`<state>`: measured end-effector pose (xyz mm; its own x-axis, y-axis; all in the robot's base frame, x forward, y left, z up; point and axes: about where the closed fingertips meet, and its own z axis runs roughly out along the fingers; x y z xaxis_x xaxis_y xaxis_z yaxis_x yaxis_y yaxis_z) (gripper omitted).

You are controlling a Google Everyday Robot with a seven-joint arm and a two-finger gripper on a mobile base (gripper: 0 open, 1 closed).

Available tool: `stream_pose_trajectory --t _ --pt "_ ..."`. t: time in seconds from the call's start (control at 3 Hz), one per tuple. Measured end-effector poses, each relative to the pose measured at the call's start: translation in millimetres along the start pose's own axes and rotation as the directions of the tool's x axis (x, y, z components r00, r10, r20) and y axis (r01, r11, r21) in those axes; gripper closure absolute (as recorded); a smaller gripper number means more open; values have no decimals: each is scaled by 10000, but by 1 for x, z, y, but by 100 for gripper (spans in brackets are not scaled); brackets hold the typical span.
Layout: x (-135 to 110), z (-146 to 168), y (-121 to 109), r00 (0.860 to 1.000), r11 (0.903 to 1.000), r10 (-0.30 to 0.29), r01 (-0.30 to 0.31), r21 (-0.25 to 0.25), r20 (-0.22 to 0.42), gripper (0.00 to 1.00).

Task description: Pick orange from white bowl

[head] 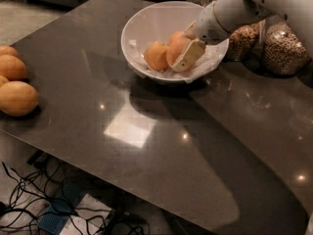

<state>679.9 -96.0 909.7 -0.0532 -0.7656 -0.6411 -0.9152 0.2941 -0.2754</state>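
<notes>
The white bowl [146, 21] stands at the far middle of the dark table and holds three oranges on crumpled white paper. The deep reddish orange [174, 50] lies in the middle of the bowl. A paler one [156, 56] is to its left and another [177, 35] is behind it. My gripper [186, 57] reaches down into the bowl from the upper right. It sits right against the right side of the reddish orange and covers part of it. How far the gripper wraps around the orange is hidden.
Several loose oranges [17, 98] lie at the table's left edge. Two glass jars of cereal [283, 48] stand behind the bowl at the right. Cables [29, 199] lie on the floor below the table's near edge.
</notes>
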Motion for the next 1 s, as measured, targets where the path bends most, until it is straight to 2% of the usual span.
stream_pose_trajectory --t 0.33,0.67,1.0 --pt "-14 -19 3 9968 9995 -169 188 -237 779 100" --pt "-30 -48 1 9820 9982 -553 586 -128 1807 100" --pt "-30 -49 1 9817 9982 -561 593 -123 1818 100"
